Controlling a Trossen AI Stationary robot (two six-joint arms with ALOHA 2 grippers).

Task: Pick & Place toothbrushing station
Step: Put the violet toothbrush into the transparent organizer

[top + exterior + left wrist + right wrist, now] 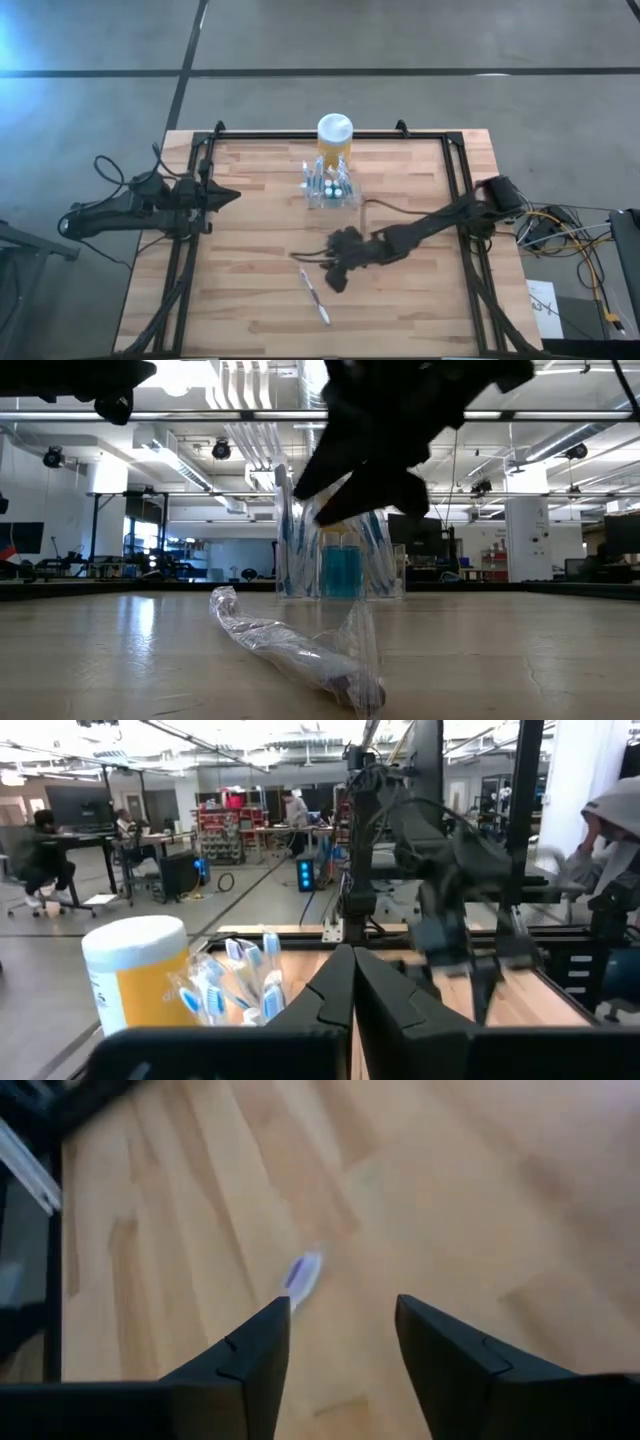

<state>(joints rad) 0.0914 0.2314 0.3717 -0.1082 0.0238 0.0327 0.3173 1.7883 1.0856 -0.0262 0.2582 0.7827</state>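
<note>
A wooden tabletop (250, 300) is seen from above, with two dark robot arms reaching in from the sides. The toothbrushing station (331, 187), a small clear holder with toothbrushes standing in it, is placed toward the far middle of the tabletop, just in front of a yellow jar (334, 137) with a white lid; whether the two touch cannot be told. A single wrapped toothbrush (316, 296) is laid flat nearer the front edge, its long axis running roughly from far to near, slightly slanted.

The right gripper (335, 270) is held over the middle of the tabletop, between the station and the wrapped toothbrush, closer to the toothbrush's far end. Its fingers are spread apart and nothing is held between them; in its wrist view the brush head is seen on the wood just beyond the fingers. From this gripper the station lies farther back on the tabletop and apart from it. The left gripper (228, 197) is parked at the left edge, level with the station but well apart, its fingers pressed together on nothing. The right arm is judged the nearer to the station.

A label is present on the jar, but no writing can be read.
</note>
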